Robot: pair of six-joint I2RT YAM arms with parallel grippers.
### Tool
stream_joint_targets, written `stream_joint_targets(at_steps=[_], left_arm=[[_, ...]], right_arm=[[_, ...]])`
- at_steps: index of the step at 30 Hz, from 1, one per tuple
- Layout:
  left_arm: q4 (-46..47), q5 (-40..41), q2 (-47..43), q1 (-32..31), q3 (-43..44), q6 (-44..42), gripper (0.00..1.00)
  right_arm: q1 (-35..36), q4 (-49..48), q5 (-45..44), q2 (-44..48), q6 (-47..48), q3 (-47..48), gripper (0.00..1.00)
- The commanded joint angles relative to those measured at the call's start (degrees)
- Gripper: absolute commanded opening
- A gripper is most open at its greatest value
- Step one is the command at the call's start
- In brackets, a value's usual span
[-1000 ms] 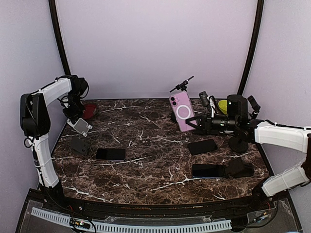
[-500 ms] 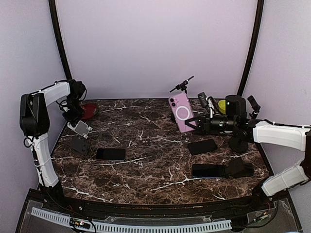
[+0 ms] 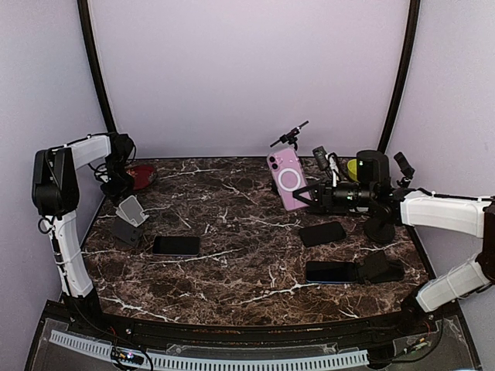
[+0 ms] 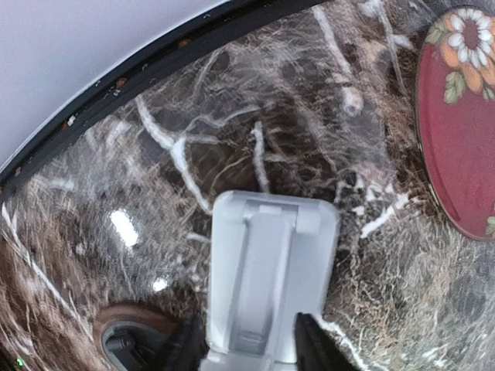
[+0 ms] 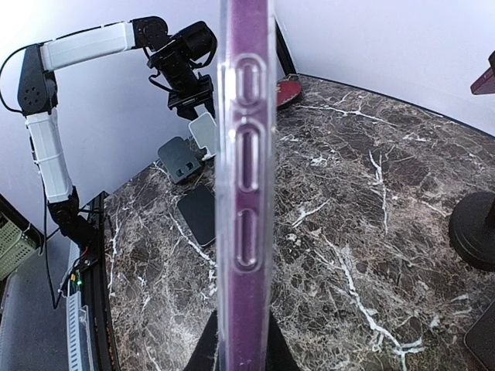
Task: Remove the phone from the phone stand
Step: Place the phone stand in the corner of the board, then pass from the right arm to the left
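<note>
The pink phone (image 3: 285, 179) stands upright at the back centre, its back with a white ring facing the camera. My right gripper (image 3: 303, 199) is shut on its lower edge. In the right wrist view the phone (image 5: 246, 193) shows edge-on between my fingers (image 5: 205, 352), above the table. My left gripper (image 3: 121, 195) is opening around a light grey phone stand (image 3: 131, 209) at the far left, low over the table. In the left wrist view the stand (image 4: 267, 278) sits between both fingers (image 4: 313, 344); I cannot tell whether it touches the table.
A dark grey stand (image 3: 124, 230) and a black phone (image 3: 175, 245) lie at the left. A red flowered plate (image 3: 141, 176) sits at the back left. Another black phone (image 3: 322, 233), a phone on a black stand (image 3: 383, 267), a round black base (image 3: 379, 229) and a yellow-green object (image 3: 356, 166) are at the right.
My left gripper has pulled back and lowered the light grey stand beside the dark grey stand. My right gripper has kept the pink phone in about the same place.
</note>
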State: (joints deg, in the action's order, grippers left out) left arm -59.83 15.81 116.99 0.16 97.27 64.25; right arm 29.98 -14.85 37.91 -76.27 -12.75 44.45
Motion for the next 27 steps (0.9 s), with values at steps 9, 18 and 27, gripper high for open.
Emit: stream_joint_targets(at_steps=[9, 18, 27], left_arm=[[4.79, -0.3, 0.58, 0.62, -0.02, -2.65, 0.71], [11.69, 5.35, -7.64, -1.46, 0.55, -13.99, 0.99], [20.03, 12.04, -18.23, -9.51, -1.87, -31.88, 0.99]], right_arm=[[-0.15, -3.45, 1.11, -0.79, 0.24, 3.51, 0.0], [0.69, -1.94, 1.36, -1.4, 0.99, 4.54, 0.0], [4.32, 6.23, -6.79, -2.02, 7.0, 9.04, 0.0]])
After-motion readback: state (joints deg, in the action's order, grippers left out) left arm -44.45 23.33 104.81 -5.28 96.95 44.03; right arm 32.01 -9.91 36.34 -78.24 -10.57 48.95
